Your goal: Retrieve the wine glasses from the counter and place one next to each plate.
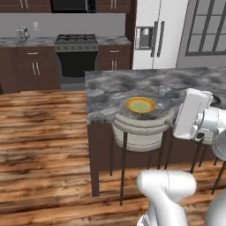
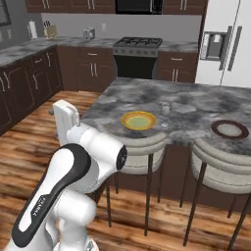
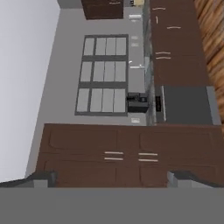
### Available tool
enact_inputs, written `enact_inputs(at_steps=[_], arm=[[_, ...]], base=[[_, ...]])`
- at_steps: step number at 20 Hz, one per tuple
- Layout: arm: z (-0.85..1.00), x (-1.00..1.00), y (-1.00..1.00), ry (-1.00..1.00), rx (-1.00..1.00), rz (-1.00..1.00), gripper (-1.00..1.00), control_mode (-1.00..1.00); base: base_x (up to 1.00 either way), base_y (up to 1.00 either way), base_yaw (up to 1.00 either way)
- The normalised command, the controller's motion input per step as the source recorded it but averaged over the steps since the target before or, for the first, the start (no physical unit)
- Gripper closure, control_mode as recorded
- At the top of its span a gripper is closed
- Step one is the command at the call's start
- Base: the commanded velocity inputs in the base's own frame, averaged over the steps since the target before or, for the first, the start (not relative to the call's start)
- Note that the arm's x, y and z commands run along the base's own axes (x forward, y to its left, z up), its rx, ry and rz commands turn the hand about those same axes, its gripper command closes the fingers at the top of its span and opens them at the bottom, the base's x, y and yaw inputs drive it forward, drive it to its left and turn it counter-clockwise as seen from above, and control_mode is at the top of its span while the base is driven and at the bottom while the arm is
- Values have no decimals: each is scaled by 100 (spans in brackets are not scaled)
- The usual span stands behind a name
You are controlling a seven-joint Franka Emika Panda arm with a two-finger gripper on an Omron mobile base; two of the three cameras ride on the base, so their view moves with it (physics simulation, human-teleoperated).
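On the grey marbled stone worktop (image 2: 196, 105) a small clear stemmed wine glass (image 2: 165, 109) already stands just beside the round yellow-orange plate with the greenish centre (image 2: 139, 120), so that setting looks done. Over to the right, the dark brown-rimmed plate with the pale grey centre (image 2: 229, 129) has no glass next to it. My read: we're between deliveries, with the second glass to fetch. The tool (image 3: 111, 178) has its two dark tips spread wide and nothing between them, pointed at distant dark brown cabinets (image 3: 127, 155), well apart from the placed glass. Next move calls for swinging the arm round and finding that other glass, which I can't make out.
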Motion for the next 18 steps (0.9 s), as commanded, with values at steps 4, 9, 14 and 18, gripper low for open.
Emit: enact_inputs(at_steps=[4, 9, 14, 18], arm=[[0, 0, 0, 0, 0, 0, -100, 100], [0, 0, 0, 0, 0, 0, -100, 100], [0, 0, 0, 0, 0, 0, -100, 100], [0, 0, 0, 0, 0, 0, -100, 100]], base=[[-41, 100, 30], [26, 100, 11], [67, 100, -16], [50, 86, -31]])
